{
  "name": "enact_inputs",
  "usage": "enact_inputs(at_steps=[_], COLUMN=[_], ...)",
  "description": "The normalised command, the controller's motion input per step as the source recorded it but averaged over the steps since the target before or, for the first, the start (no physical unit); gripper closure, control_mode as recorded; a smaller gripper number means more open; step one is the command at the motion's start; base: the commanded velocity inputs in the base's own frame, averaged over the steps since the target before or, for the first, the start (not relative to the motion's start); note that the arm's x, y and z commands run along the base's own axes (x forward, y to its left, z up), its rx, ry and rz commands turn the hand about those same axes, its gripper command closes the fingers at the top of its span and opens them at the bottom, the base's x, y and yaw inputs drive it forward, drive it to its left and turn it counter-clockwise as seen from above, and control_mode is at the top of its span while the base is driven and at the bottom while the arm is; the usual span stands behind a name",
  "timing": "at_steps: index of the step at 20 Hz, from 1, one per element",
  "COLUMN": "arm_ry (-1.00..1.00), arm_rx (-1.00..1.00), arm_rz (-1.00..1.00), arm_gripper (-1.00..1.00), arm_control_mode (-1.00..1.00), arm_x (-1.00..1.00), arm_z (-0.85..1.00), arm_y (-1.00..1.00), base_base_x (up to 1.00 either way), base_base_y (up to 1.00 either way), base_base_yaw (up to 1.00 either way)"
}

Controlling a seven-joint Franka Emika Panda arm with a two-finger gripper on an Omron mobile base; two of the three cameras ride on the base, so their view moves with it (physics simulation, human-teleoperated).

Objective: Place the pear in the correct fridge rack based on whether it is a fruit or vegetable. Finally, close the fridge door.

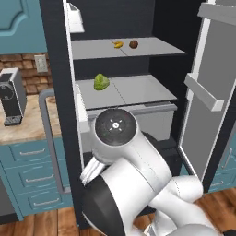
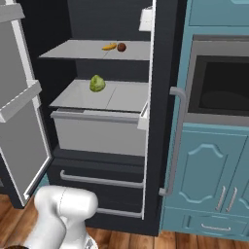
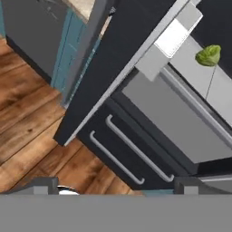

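The gripper (image 3: 115, 188) stands fully open, holding nothing, low before the fridge's bottom drawers. The pear (image 1: 133, 44) lies on the upper rack (image 1: 152, 48), just beside the banana (image 1: 118, 44).

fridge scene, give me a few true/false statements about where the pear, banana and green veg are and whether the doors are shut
1. The pear lies on the upper fridge rack beside the banana. True.
2. The green leafy vegetable shares the pear's shelf. False: it sits on the lower shelf, one level down.
3. The fridge door is closed. False: it stands open, and the shelves show.
4. The gripper holds the pear. False: the pear rests free on the rack.
5. A drawer sits under the lower shelf. True.
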Motion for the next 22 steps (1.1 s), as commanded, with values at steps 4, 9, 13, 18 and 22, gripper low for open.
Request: enact_inputs(at_steps=[4, 9, 13, 18, 22], arm_ry=[0.03, 0.00, 0.00, 0.00, 0.00], arm_rx=[-0.35, -0.32, -0.30, -0.25, -0.24], arm_rz=[0.03, 0.00, 0.00, 0.00, -0.03], arm_gripper=[-1.00, -1.00, -1.00, -1.00, -1.00], arm_control_mode=[-1.00, -1.00, -1.00, -1.00, -1.00], arm_x=[0.01, 0.14, 0.35, 0.60, 0.53], arm_z=[-0.32, -0.43, -0.41, -0.45, -0.54], arm_y=[0.99, 0.88, 0.74, 0.51, 0.43], base_base_x=[0.00, 0.00, 0.00, 0.00, 0.00], base_base_y=[0.00, 0.00, 0.00, 0.00, 0.00], base_base_yaw=[0.00, 0.00, 0.00, 0.00, 0.00])
